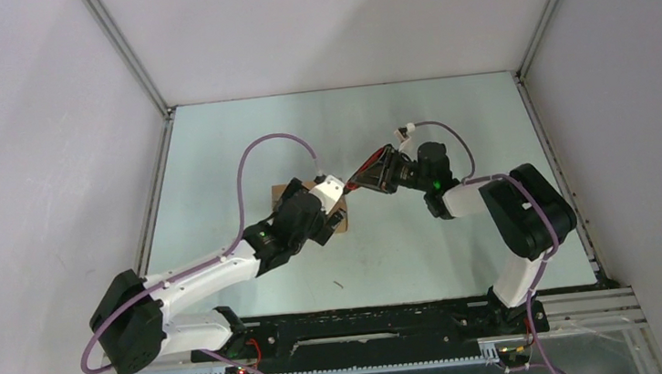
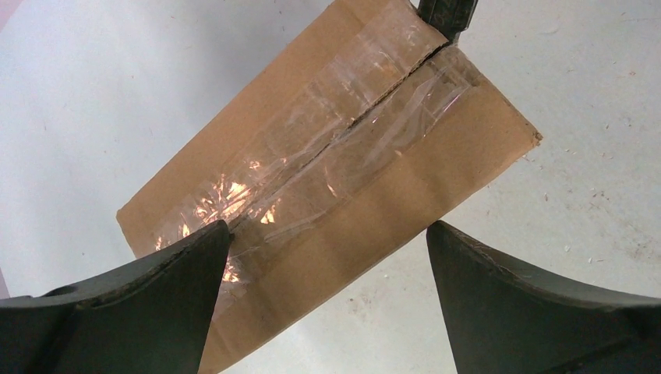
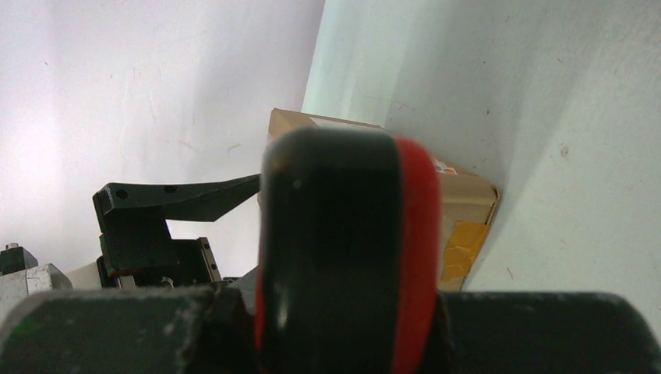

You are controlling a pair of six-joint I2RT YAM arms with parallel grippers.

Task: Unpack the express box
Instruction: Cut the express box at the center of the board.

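Bright light — express box [image 2: 327, 183] glares, near knife [image 3: 343, 249] seemingly blurred.

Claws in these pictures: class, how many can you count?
2. The left claw, open, is over the brown taped cardboard box; the right claw, beside the box, grips a red-and-black utility knife. None seems hidden.

Small brown cardboard express box [image 1: 282, 193] sits on the pale green tabletop [image 1: 425, 251], a bit left of centre, mid-depth. Left gripper [image 1: 327, 207] is directly over the box, its arm extending from the near-left base. Its fingers [image 2: 156, 296] are spread either side of one end of the box; contact unclear. Clear tape strip [image 2: 343, 148] lies along the box's top seam. Red-and-black utility knife [image 1: 368, 173] is just right of the box, clamped in the right gripper [image 1: 385, 172], tip at the seam's end on the box's right side. The right arm extends from the near-right base.
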